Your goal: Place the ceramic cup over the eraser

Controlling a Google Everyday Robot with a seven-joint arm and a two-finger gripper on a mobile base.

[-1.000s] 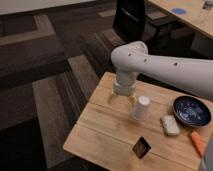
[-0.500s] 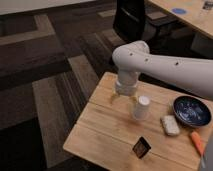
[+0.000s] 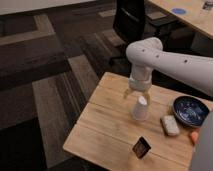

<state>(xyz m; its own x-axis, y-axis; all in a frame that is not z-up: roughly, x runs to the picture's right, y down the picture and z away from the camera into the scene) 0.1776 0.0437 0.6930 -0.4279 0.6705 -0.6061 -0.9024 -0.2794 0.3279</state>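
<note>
the gripper (image 3: 138, 95) is hovering well above the ceramic cup (image 3: 141, 109), jaws wide; the eraser (image 3: 142, 147) is lying apart from it.

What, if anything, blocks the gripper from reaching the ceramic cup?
Probably nothing, so yes: the gripper hangs open well above the upside-down ceramic cup, and the eraser lies well apart.

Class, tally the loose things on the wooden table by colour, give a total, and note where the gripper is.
White or pale: 2 (ceramic cup, oblong block)
Dark blue: 1 (bowl)
Near-black: 1 (eraser)
Orange: 1 (small orange object, partly hidden)
Total: 5
Gripper: well above the ceramic cup, fingers open.
</note>
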